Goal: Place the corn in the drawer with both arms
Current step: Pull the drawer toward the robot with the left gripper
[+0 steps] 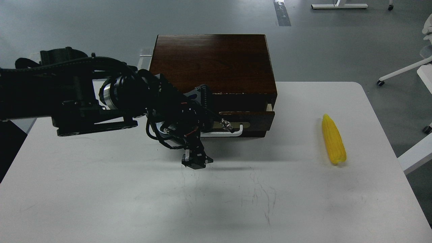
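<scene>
A white table (101,202) with rounded corners carried two things. A dark-brown wooden cabinet (212,64) stood at its far edge, near the middle, its drawer (251,118) seemingly pulled out a little. A yellow corn cob (333,139) lay flat on the right side, well apart from the cabinet, pointed end facing far. Faint scuffs marked the near surface.

Only the black left arm (77,98) in view, entering from the left edge, reaching right, silver wrist ring and black cables showing. Its black two-finger claw gripper (197,162) points downward at the far end; finger gap unreadable, too dark. Right arm out of frame.
</scene>
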You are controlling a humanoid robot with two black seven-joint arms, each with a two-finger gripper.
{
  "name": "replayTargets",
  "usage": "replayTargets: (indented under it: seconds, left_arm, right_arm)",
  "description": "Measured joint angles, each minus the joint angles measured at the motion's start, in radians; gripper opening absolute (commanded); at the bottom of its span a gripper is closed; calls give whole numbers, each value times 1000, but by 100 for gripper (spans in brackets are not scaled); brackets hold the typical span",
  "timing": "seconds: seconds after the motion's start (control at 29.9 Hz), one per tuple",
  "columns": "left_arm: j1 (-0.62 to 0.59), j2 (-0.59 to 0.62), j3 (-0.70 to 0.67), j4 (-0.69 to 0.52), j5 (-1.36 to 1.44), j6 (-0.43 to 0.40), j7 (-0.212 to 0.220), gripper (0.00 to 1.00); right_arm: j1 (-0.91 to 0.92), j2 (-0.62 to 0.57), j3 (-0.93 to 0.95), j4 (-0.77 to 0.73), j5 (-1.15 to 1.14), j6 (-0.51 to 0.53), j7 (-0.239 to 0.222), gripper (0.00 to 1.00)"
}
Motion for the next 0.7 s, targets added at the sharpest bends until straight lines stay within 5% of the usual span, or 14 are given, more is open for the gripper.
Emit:
replayTargets:
  seconds: [0.7]
  left_arm:
    - [-2,15,-1,-55,0,0,0,84]
  right_arm:
    - [0,0,-1,0,0,0,0,100]
